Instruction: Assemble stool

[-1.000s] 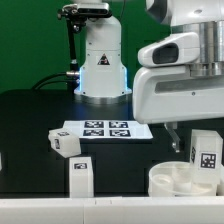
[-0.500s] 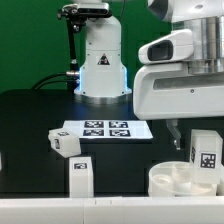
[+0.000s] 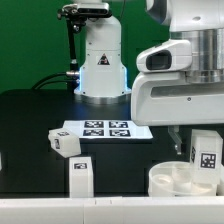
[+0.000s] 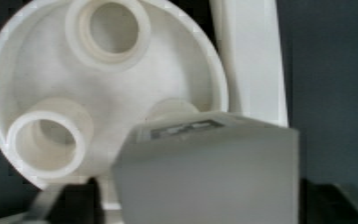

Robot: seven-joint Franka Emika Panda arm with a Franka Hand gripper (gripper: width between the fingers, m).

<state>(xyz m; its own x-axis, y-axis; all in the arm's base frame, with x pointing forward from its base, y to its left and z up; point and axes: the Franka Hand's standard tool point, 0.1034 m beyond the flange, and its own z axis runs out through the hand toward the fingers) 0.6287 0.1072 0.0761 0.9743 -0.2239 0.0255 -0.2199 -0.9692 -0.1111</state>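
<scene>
The round white seat (image 3: 170, 182) lies at the front of the exterior view's right. My gripper (image 3: 192, 150) is closing on a white leg (image 3: 206, 150) with a marker tag that stands upright at the seat's far edge. In the wrist view the leg (image 4: 202, 165) stands between the open jaws of the gripper (image 4: 202, 205), with the seat (image 4: 69, 90) and two of its round sockets beyond it. Two more legs lie loose on the exterior view's left, one (image 3: 65, 142) near the board and one (image 3: 80, 175) nearer the front.
The marker board (image 3: 105, 129) lies flat on the black table in the middle. The robot's white base (image 3: 100, 65) stands behind it. A white rail (image 3: 60, 208) runs along the front edge. A white strip (image 4: 247, 50) runs past the seat in the wrist view.
The arm's upper link has swung down and toward the exterior view's left. The hand, the standing leg and the seat have hardly moved.
</scene>
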